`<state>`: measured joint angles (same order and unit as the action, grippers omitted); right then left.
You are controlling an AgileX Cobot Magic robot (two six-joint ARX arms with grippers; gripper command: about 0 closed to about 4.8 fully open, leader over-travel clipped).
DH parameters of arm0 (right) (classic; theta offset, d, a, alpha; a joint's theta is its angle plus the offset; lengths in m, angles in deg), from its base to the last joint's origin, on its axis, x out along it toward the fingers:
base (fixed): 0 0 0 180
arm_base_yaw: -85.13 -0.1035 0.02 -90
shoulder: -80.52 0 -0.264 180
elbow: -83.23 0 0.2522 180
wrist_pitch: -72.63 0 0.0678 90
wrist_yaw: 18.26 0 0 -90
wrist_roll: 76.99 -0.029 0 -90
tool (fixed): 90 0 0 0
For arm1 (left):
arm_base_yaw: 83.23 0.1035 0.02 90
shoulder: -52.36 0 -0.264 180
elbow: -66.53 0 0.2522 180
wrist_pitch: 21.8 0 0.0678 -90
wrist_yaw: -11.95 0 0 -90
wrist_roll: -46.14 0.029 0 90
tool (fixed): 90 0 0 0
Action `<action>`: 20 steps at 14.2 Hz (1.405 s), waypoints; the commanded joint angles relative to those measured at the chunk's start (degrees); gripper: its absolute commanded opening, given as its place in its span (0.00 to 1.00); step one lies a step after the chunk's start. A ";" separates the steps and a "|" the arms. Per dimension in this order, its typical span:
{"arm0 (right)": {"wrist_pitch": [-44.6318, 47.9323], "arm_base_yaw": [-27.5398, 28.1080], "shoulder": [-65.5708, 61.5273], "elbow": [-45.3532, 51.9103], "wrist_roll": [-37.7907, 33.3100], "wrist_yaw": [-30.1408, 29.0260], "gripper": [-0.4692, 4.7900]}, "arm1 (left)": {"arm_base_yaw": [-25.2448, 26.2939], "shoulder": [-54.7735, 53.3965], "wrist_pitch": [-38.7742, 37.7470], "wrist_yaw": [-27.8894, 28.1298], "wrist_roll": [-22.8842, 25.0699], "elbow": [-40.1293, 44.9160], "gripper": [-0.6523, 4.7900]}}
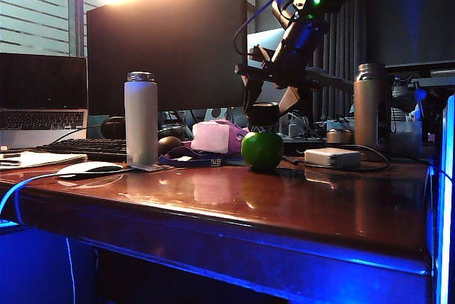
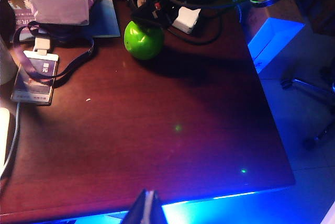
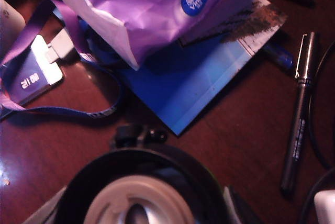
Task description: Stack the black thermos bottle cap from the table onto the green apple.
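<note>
The green apple (image 1: pixel 262 149) sits on the reddish-brown table (image 1: pixel 213 197), behind its middle. The black thermos bottle cap (image 1: pixel 264 114) is held just above the apple, open side up, and shows a pale inner rim in the right wrist view (image 3: pixel 141 187). My right gripper (image 1: pixel 266 111) comes down from above and is shut on the cap, one finger on each side (image 3: pixel 138 211). The cap hides the apple in that view. In the left wrist view the apple (image 2: pixel 142 41) lies far across the table. My left gripper (image 2: pixel 149 208) hangs shut over the table's front edge, holding nothing.
A tall white thermos (image 1: pixel 141 119) and a dark ball (image 1: pixel 169 145) stand left of the apple. A pink tissue pack (image 1: pixel 217 136) and a lanyard badge (image 2: pixel 34 75) lie nearby. A white adapter (image 1: pixel 332 157) and a silver bottle (image 1: pixel 370 105) are to the right. Pens (image 3: pixel 298 114) lie beside a blue booklet (image 3: pixel 193 82).
</note>
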<state>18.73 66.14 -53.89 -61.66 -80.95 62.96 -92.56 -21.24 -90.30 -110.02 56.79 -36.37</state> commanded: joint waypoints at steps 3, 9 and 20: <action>0.92 -0.09 -0.70 -0.07 0.17 -0.33 0.73 | -0.04 0.20 0.42 -0.39 -0.15 -0.31 0.11; 0.90 -0.09 -0.68 -0.07 0.15 -0.33 0.73 | -0.04 0.20 0.37 -0.39 -0.15 -0.31 0.11; 1.29 -0.09 -0.68 -0.07 0.20 -0.35 0.99 | -0.04 0.20 0.39 -0.39 -0.15 -0.31 0.11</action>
<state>19.03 66.14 -54.98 -61.55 -80.93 62.72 -92.56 -21.24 -90.30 -110.02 56.79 -36.37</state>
